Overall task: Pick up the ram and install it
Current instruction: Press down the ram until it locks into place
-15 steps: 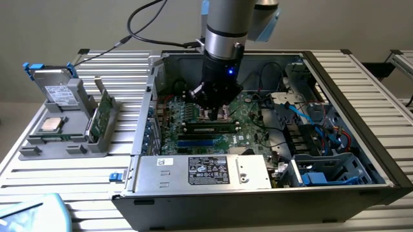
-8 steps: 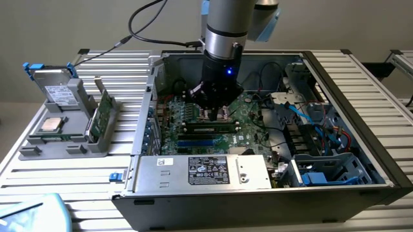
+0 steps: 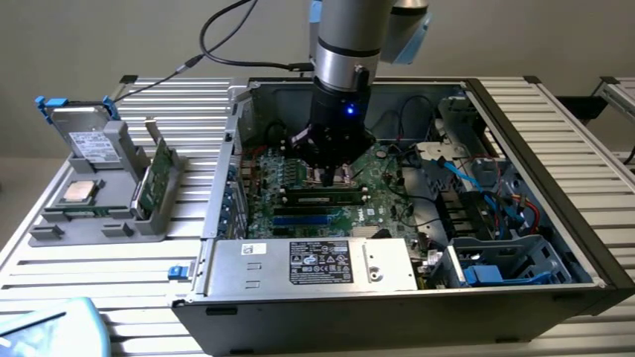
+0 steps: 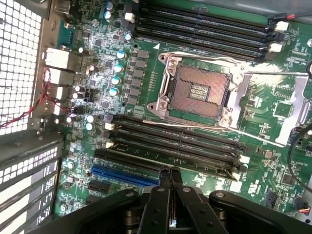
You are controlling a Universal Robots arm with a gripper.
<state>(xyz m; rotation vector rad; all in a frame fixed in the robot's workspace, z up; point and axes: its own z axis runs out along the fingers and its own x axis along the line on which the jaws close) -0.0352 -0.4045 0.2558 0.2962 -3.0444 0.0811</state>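
Observation:
My gripper (image 3: 332, 178) hangs inside the open computer case (image 3: 555, 245), low over the green motherboard (image 3: 382, 175). Its two black fingers are pressed together with nothing between them, and in the wrist view the gripper (image 4: 169, 175) hovers at the edge of a bank of black memory slots (image 4: 175, 144). The ram (image 3: 320, 197), a long dark stick with a pale label, stands along a slot just in front of the fingertips, apart from them. Whether it is fully seated I cannot tell.
The bare CPU socket (image 4: 197, 90) lies between two banks of memory slots, with a blue slot (image 4: 122, 175) nearby. A power supply (image 3: 317, 262) fills the case front. Blue cables (image 3: 476, 178) crowd the exterior view's right. Outside, a grey holder (image 3: 94, 216) carries a green card (image 3: 154, 178).

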